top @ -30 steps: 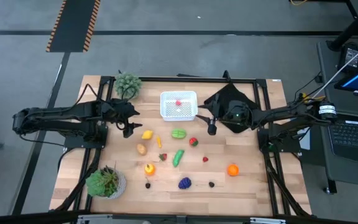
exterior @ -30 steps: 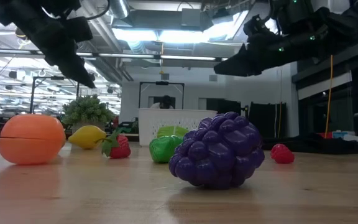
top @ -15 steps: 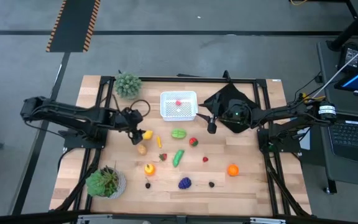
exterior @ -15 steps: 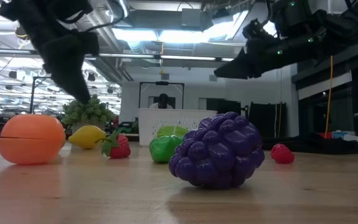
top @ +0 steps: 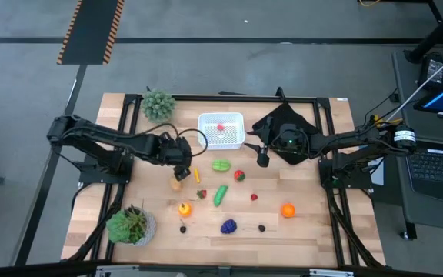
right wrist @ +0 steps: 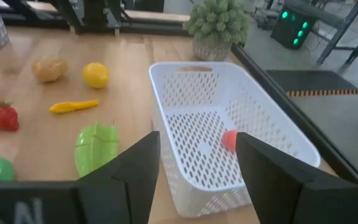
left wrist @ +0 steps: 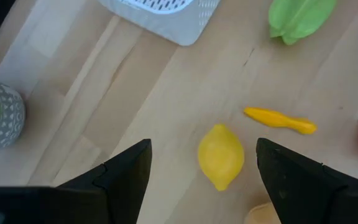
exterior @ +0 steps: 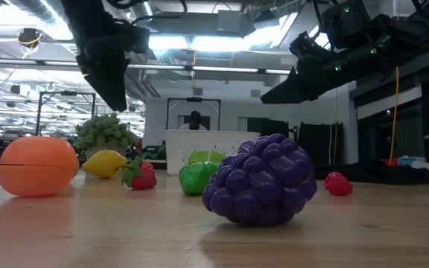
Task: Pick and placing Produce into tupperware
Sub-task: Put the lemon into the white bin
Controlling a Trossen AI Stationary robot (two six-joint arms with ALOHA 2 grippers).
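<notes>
The wooden counter [top: 306, 223] is seen from above with two dark arms reaching in from its sides. Two bushy potted plants are set on it, one [top: 158, 104] at the far edge and one [top: 131, 225] at the near left corner, and a black folded cloth [top: 283, 123] lies at the far right. The white tupperware [top: 221, 138] is placed at the far middle, between the upper plant and the cloth, and one small red piece [right wrist: 229, 140] is seen inside it.

The left claw [top: 180, 165] is held above the yellow lemon [left wrist: 220, 155], its fingers [left wrist: 127, 172] spread wide and empty, with the lemon framed between them in the left wrist view. The right claw [top: 262, 158] is held just beside the tupperware's right end, its jaws partly apart and nothing gripped.

The rest of the produce is scattered over the counter in front of the tupperware: a purple grape bunch [exterior: 261, 180], an orange [exterior: 37, 166], a green leafy piece [top: 221, 165], a green pepper [top: 220, 195], a potato [top: 176, 184], a slim yellow piece [left wrist: 280, 121] and a strawberry [right wrist: 2, 116].
</notes>
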